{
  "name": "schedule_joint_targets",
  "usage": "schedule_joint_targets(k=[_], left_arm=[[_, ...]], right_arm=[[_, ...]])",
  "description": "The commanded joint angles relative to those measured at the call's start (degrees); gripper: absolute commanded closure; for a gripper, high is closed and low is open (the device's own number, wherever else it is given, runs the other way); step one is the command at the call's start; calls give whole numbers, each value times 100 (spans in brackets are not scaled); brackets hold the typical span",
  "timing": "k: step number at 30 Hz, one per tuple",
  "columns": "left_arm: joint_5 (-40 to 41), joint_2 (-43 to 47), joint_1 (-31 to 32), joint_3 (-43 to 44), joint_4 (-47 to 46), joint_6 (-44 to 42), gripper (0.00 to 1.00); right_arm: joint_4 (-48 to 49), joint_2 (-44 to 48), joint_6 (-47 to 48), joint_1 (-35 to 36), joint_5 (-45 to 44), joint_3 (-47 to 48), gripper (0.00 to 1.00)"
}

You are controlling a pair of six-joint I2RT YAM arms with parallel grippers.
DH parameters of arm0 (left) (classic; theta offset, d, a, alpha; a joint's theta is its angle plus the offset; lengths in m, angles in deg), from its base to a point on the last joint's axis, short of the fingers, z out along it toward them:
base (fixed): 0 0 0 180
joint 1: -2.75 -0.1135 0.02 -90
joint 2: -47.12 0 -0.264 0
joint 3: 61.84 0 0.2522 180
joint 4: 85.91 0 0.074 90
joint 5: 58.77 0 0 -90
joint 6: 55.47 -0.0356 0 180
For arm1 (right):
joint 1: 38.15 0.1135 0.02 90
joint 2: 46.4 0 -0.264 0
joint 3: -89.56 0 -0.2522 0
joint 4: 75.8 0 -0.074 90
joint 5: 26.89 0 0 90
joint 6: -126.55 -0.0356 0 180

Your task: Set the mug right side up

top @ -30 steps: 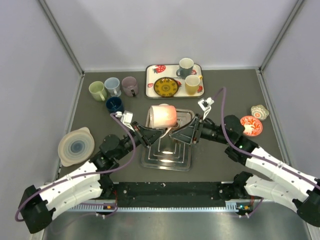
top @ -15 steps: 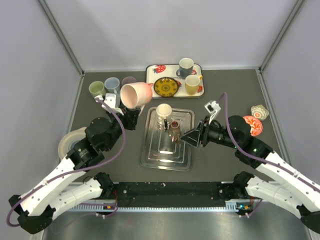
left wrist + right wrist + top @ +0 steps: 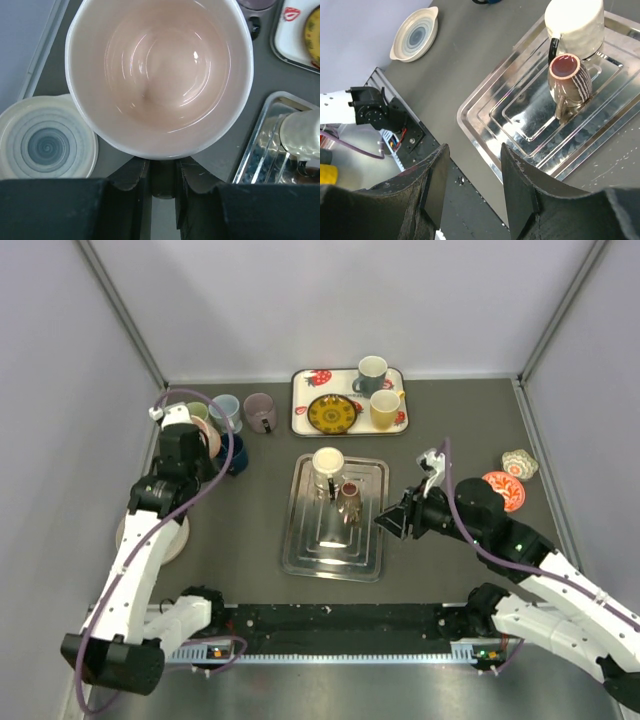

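Pink mug [image 3: 160, 75] in the narrow grip of the left tool [image 3: 162, 169]; right tool [image 3: 476, 181] half open, empty.

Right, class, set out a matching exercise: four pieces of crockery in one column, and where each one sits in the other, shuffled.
1 pink mug
2 brown striped mug
3 yellow mug
4 red dish

A on the strawberry tray
B on the bare table, right side
C in the left claw
D on the steel tray

Pairs: 1-C, 2-D, 3-A, 4-B
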Motion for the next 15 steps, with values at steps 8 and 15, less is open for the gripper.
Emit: schedule_joint_targets(k=[8,15], left_arm=[[-719,-1361,-1526,-27,-1141,459,100],[-772,-1828,-2018,-378,-1713,556,100]], right_arm=[[18,301,349,32,-143,-227,54],[-34,205,481,32,-2,-253,54]])
